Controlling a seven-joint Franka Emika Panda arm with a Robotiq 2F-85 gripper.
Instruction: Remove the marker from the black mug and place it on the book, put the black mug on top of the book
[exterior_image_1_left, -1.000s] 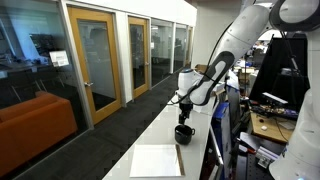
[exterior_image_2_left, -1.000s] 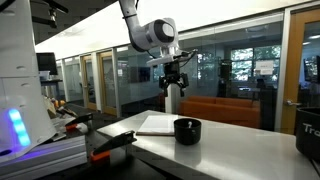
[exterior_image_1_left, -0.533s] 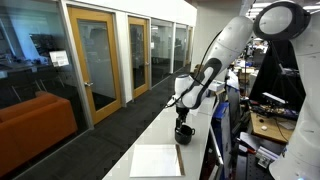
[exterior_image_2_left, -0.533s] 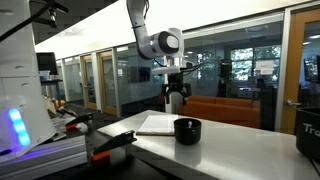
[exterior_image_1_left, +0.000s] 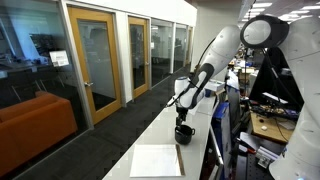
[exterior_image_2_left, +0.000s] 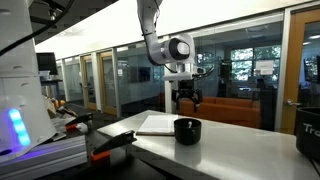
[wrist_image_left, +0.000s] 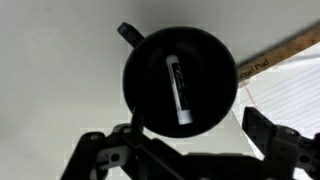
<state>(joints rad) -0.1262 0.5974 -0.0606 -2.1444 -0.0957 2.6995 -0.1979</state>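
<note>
The black mug (exterior_image_1_left: 184, 131) stands on the white table, also in the other exterior view (exterior_image_2_left: 187, 130). In the wrist view I look straight down into the mug (wrist_image_left: 150, 80); its handle points to the upper left. The marker (wrist_image_left: 181, 90) lies inside it, white with a dark label. The white book (exterior_image_1_left: 157, 160) lies flat beside the mug, also visible in an exterior view (exterior_image_2_left: 156, 124) and at the wrist view's right edge (wrist_image_left: 295, 100). My gripper (wrist_image_left: 185, 150) hangs open and empty above the mug, apart from it, as both exterior views show (exterior_image_1_left: 183, 103) (exterior_image_2_left: 187, 100).
A yellowish ruler-like strip (wrist_image_left: 275, 55) runs along the book's edge. A white device with a blue light (exterior_image_2_left: 15, 115) and a black-and-orange tool (exterior_image_2_left: 110, 148) sit at the near table end. A cluttered workbench (exterior_image_1_left: 270, 115) stands beside the narrow table.
My gripper has moved down and sideways above the black mug. The mug, marker and book have not moved.
</note>
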